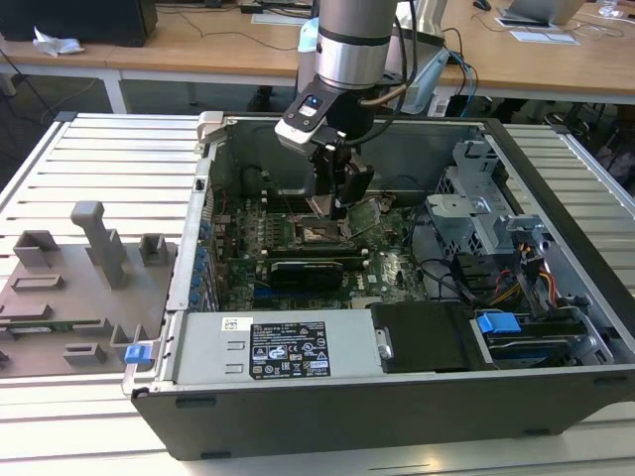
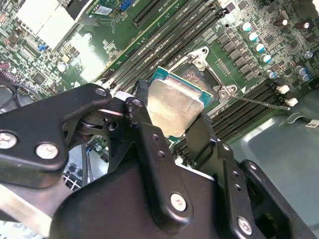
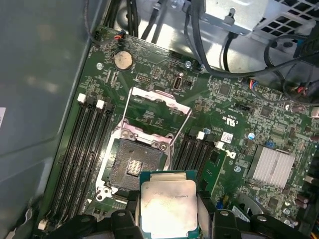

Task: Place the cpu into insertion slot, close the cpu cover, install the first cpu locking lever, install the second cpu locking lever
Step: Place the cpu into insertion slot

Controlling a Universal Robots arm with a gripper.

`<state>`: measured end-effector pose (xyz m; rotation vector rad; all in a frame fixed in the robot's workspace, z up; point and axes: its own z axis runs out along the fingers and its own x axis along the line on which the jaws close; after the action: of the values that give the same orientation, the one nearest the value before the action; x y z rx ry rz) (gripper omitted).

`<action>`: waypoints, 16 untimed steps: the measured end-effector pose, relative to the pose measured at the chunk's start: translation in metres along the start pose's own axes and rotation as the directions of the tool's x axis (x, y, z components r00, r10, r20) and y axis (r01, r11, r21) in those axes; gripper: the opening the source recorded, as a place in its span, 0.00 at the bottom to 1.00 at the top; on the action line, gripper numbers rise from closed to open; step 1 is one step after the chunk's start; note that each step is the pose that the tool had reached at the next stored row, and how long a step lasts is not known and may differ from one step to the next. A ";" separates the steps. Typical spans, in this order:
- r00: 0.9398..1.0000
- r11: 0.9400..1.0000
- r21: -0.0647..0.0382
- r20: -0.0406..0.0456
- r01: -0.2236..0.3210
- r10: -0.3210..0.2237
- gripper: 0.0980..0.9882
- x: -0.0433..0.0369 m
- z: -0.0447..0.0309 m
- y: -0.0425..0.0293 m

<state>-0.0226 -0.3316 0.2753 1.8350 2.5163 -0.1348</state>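
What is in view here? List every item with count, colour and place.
cpu: one, silver-grey, held above the motherboard near the insertion slot.
insertion slot: one, dark, bare.
cpu cover: one, silvery, swung open beside the insertion slot.
motherboard: one, green, inside the case.
memory slots: several, black, flanking the insertion slot.
coin battery: one, pale, on the motherboard.
heat sink: one, silver, on the motherboard.
case: one, black, open on the table.
table: one, grey, slatted.
fixture tray: one, grey, at the exterior view's left.
gripper: one, black, shut on the cpu.
arm: one, silver-grey, above the case.
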 end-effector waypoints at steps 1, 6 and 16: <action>1.000 1.000 0.001 0.001 -0.008 0.008 0.50 0.0000 0.0000 0.0000; 0.999 0.999 0.005 0.007 -0.038 0.038 0.50 0.0000 0.0002 0.0000; 0.994 0.994 0.013 0.011 -0.109 0.109 0.50 0.0000 0.0005 0.0000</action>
<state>-0.0226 -0.3316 0.2748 1.9661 2.4069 -0.1586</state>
